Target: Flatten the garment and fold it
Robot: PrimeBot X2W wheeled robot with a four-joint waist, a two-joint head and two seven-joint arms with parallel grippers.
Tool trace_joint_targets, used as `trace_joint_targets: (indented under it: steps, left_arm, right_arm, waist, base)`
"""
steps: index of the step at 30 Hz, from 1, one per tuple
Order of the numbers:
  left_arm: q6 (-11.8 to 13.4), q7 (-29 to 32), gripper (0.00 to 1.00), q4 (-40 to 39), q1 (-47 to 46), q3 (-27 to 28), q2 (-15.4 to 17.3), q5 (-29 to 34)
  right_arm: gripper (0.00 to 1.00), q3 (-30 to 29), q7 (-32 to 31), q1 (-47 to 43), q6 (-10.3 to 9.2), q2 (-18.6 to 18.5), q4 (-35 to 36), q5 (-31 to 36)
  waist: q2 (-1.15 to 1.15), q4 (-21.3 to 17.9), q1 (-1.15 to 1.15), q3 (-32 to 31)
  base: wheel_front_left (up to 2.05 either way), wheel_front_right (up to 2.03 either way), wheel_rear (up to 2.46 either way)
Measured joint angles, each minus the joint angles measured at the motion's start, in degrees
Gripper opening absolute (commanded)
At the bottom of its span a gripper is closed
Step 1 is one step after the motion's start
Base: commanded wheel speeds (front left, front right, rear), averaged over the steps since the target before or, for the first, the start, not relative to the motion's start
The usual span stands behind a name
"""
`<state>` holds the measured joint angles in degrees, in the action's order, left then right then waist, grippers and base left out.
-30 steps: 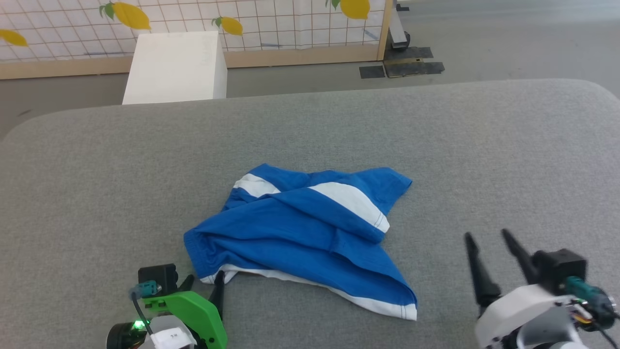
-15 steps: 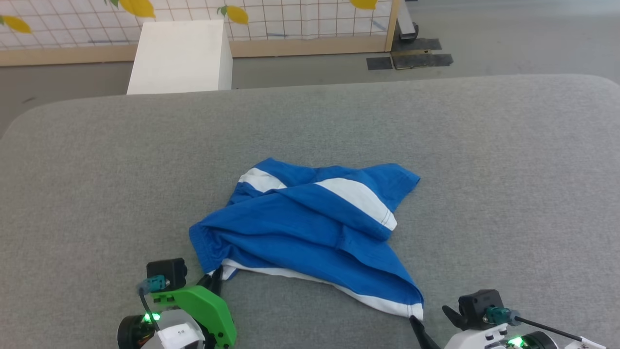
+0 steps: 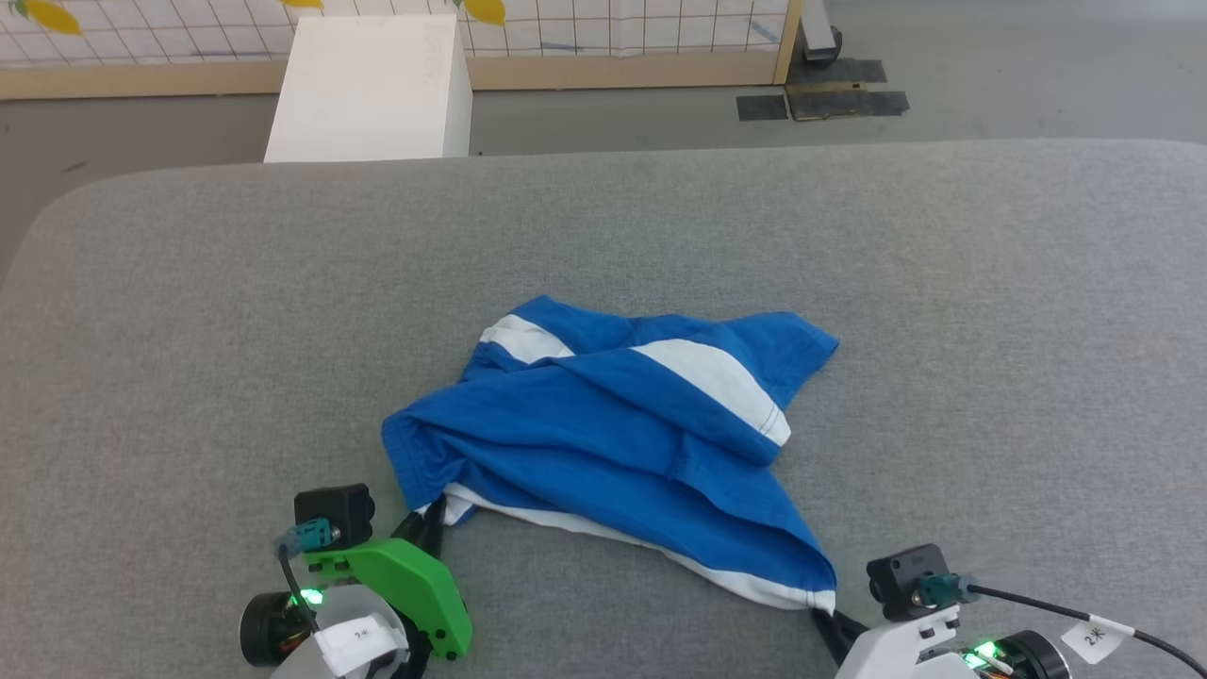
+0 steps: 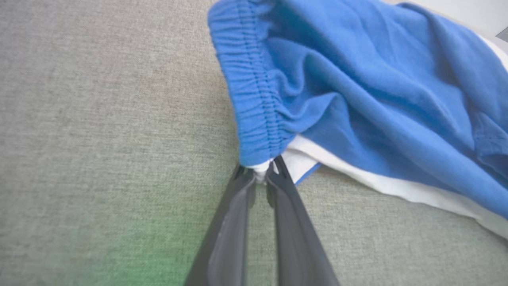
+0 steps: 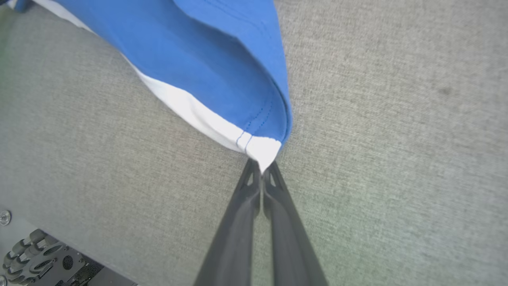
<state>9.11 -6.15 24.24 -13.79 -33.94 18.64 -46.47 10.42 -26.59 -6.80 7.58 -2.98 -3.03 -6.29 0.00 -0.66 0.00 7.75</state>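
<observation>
- Head view: the blue shorts (image 3: 603,443) lie crumpled on the grey cushion (image 3: 990,311), between the two grippers.
- Left wrist view: the left gripper (image 4: 260,174) has its jaws pinched on a white corner just under the gathered waistband (image 4: 254,99). The fabric spreads ahead and right of the tips.
- Right wrist view: the right gripper (image 5: 262,171) has its jaws closed on the white hem corner. The shorts fan up and left from the tips.

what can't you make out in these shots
- Head view: left gripper fingers mostly hidden by its green mount; right gripper cut off by the bottom edge.
- Head view: lower layers of the shorts, covered by their own crumpled folds.
- Left wrist view: the rest of the shorts, cut off by the top and right edges.
- Right wrist view: how much of the white corner sits between the fingers, too small to tell.
</observation>
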Motion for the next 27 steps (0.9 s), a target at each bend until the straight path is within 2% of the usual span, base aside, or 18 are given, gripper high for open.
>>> trace_joint_targets:
  steps: [4,8,11,14,18,22,27]
  left_arm:
    - [-0.2,-0.8,0.0,-1.3,0.1,0.1,0.2,0.0]
    - [-1.0,-1.6,0.0,-6.0,0.1,0.8,1.2,-0.3]
    - [-2.4,-1.0,0.0,-10.9,-0.6,1.8,2.1,-1.8]
    - [-4.4,1.8,0.0,-15.7,-3.3,2.5,3.2,-3.3]
    - [-6.0,7.1,0.0,-19.9,-9.9,3.5,5.4,-5.0]
    - [-6.8,14.1,0.0,-21.8,-19.6,5.5,5.3,-9.4]
    - [-5.0,20.9,0.0,-18.8,-33.8,7.6,4.1,-11.3]
  right_arm:
    - [0.0,-0.4,-0.1,-0.2,0.0,0.0,1.8,-1.3]
    - [0.0,-1.4,0.1,-0.2,0.0,0.0,6.3,-2.0]
    - [0.0,-1.9,-0.5,0.5,0.0,0.0,10.7,-1.7]
    - [0.0,-1.9,-2.0,3.9,0.0,-1.6,14.9,-1.7]
    - [0.0,-1.1,-4.4,13.8,0.0,-7.3,17.3,-2.0]
    - [0.0,0.9,-7.1,27.7,0.0,-12.7,15.4,-5.1]
    - [0.0,3.9,-9.0,46.5,0.01,-18.0,8.4,-7.1]
  waist:
    - [0.0,-0.2,0.0,-0.9]
    - [0.0,-0.6,0.0,-2.1]
    - [0.0,-1.0,0.0,-2.8]
    - [0.0,-1.4,0.0,-3.0]
    - [0.0,-2.3,0.0,-2.3]
    - [0.0,-3.1,0.0,-0.4]
    - [0.0,-4.0,0.0,3.5]
  base:
    - [0.0,0.0,0.0]
    - [0.0,0.0,0.0]
    - [0.0,0.0,0.0]
    - [0.0,0.0,0.0]
    - [0.0,0.0,0.0]
    - [0.0,0.0,0.0]
    - [0.0,0.0,0.0]
